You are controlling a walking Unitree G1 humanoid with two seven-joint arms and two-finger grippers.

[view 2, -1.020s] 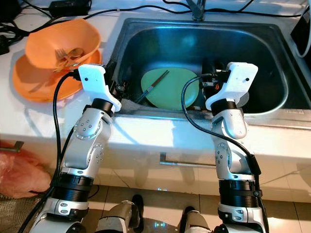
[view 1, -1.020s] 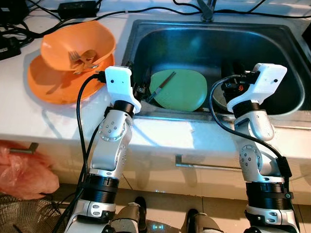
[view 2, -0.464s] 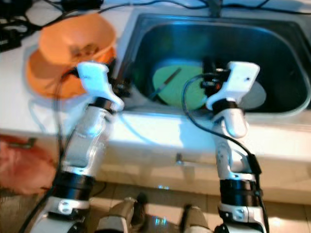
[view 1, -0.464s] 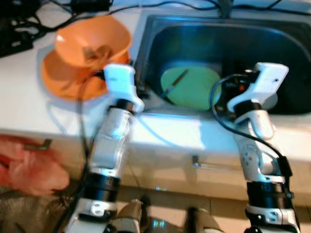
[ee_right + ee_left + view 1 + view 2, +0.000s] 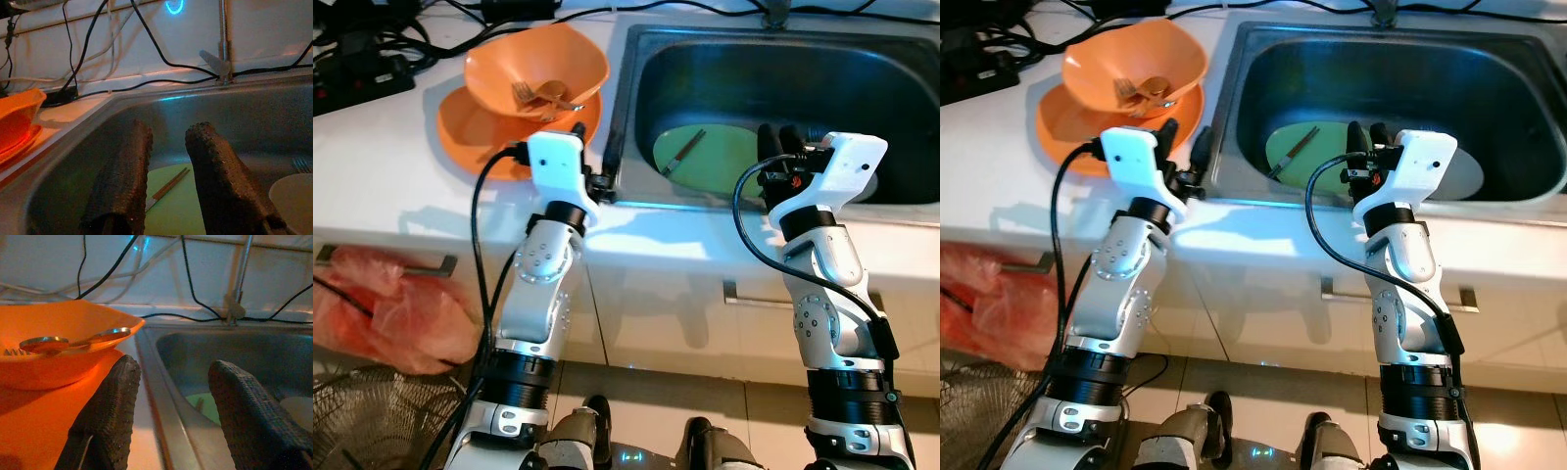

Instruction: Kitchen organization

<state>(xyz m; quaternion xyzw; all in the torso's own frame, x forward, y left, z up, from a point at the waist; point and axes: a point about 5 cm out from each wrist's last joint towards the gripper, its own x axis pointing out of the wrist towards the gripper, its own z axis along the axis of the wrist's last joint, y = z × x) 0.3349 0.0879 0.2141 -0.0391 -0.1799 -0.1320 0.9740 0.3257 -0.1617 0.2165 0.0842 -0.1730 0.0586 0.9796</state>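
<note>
White counter (image 5: 401, 176); both arms raised, jaws seemingly parted over sink (image 5: 773, 59).

**Dishes at the sink**

An orange bowl (image 5: 536, 70) holding cutlery (image 5: 540, 93) is stacked on an orange plate (image 5: 470, 137) on the counter, just left of the sink (image 5: 636, 88). In the sink, a green plate (image 5: 710, 157) is seen with chopsticks (image 5: 682, 165) lying across it, beside a white plate (image 5: 1464, 174).

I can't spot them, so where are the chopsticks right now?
The chopsticks lie on the green plate in the sink, just ahead of the robot's right hand.
</note>
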